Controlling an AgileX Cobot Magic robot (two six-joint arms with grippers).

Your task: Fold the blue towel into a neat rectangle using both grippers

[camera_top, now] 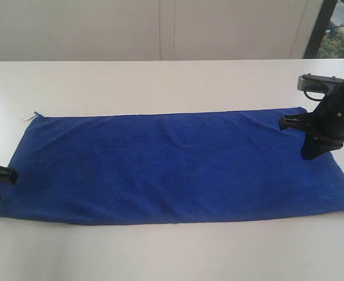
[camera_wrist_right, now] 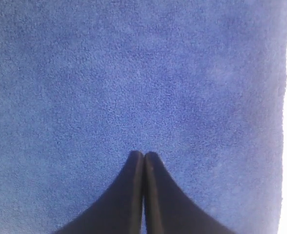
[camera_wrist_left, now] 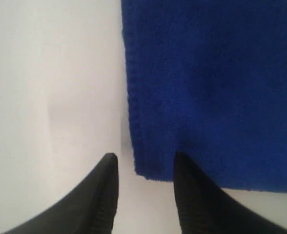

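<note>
A long royal-blue microfibre towel [camera_top: 172,167] lay spread on the smooth white tabletop [camera_top: 160,82], one of my arms at each end.

The tabletop ran back to a pale panelled wall [camera_top: 102,29], with a dark-framed window [camera_top: 331,29] beyond my right gripper [camera_wrist_right: 144,155]. The towel lay flat and unfolded, faintly creased, a tiny pale tag [camera_top: 37,114] at one far corner. My left gripper [camera_wrist_left: 146,158] had its fingers apart, a towel corner between the tips and one finger over bare table. My right fingers were pressed together over the cloth, its edge just beside them.
</note>
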